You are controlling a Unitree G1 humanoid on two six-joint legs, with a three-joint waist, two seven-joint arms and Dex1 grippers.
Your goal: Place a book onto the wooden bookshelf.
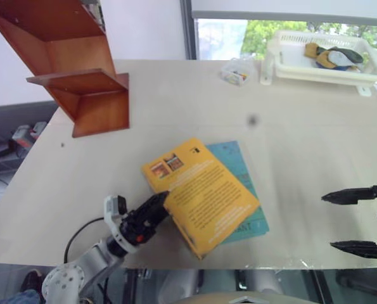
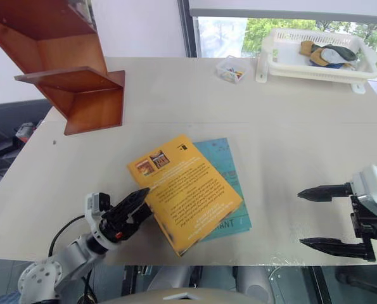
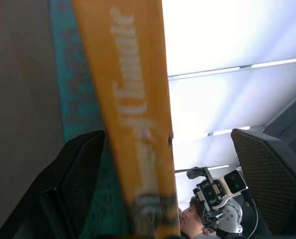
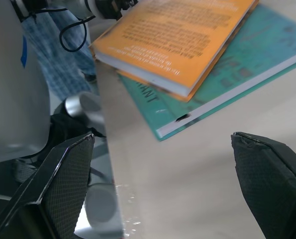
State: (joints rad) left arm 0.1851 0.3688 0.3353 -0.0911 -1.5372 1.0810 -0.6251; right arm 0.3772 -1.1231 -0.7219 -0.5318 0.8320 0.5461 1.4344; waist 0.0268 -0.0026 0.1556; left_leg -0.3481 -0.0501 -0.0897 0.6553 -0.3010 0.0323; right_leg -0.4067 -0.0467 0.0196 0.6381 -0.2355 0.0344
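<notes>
- Left gripper [image 1: 165, 204] is nearest of all, low at the table's [image 1: 175, 101] front edge. Its fingers [image 3: 78, 174] are spread wide, and the book's [image 1: 201, 193] spine edge sits right between them in the left wrist view. Nothing is clamped yet, so the book isn't held.
- One finger looks tucked under that edge, on the teal side. My worry is that if the jaws close now they may pinch both books together, or drag the teal book [image 1: 248, 183] along.
- The book lies flat on top of the teal book, skewed, with one corner poking toward the table's front edge. A nudge rather than a clean pinch could slide it off the edge.
- With a grip this close to one edge, the paperback will likely sag or swing when lifted, and a slip looks possible.
- Right gripper [image 2: 324, 216] hovers over bare table well to the right of the books, with its fingers wide apart and nothing between them. It's too far away to steady the book if it tips.
- The bookshelf [image 1: 80, 82] stands at the far left corner, well apart from the books. That means a long carry, and the slanted panels and narrow board leave little room. A tilted book could strike the board's front lip or slide back out.
- The basket [image 1: 324, 60] and a small box [image 1: 237, 71] sit at the far right, clear of that path.
</notes>
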